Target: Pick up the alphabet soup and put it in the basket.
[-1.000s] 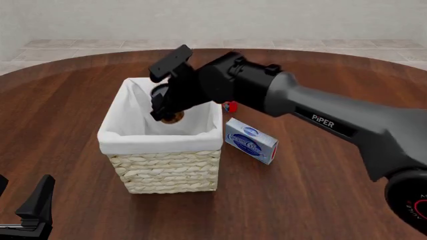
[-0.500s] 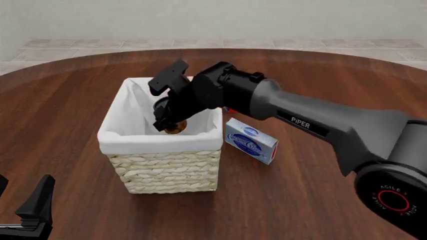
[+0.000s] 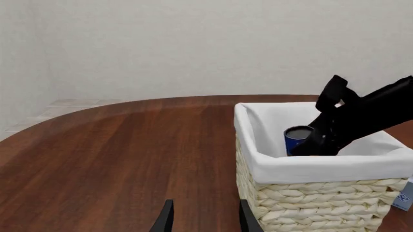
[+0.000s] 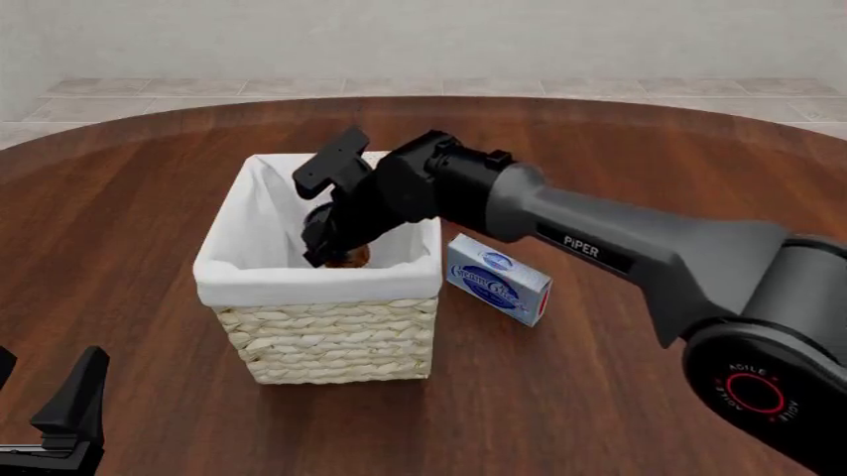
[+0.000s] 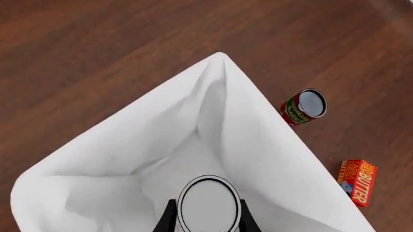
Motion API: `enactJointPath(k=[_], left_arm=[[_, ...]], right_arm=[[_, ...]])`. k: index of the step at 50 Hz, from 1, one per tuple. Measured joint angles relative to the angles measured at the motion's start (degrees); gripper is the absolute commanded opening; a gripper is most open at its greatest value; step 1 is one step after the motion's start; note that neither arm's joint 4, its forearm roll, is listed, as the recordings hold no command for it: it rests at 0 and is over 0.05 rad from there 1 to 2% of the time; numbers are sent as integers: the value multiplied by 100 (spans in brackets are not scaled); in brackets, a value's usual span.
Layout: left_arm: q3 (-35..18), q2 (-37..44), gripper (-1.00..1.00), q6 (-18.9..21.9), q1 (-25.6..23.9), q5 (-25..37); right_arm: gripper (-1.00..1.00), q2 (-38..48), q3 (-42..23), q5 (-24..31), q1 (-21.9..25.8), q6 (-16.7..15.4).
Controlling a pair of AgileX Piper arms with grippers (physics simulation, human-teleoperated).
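Lower than 1 second ago, the right gripper has sunk a little further into the basket, its wrist now level with the white cloth lining. Its 2 fingers are clamped on the alphabet soup, which sits upright between them; the right wrist view shows the can's silvery top held over the basket's white floor, with the fingers pressed against either side. From the left wrist view the can hangs inside the basket, below the rim, its blue label showing above the near wall; whether it touches the bottom cannot be told.

So the pick-up is done and the carry is done. What remains, by my judgement, is to release the can and draw the arm up clear of the lining.

The left gripper waits well short of the basket, on its near side, fingers apart and holding nothing. Beyond the basket lie a red can and a small orange-red box; a blue-and-white box lies just beside its right wall.
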Motion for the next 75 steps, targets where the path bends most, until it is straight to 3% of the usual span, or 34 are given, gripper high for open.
enactJointPath(k=[31, 75], left_arm=[[0, 0, 100, 0, 0, 0], [0, 0, 100, 0, 0, 0]], right_arm=[[100, -46, -196, 27, -26, 41], [100, -816, -349, 15, 234, 7]])
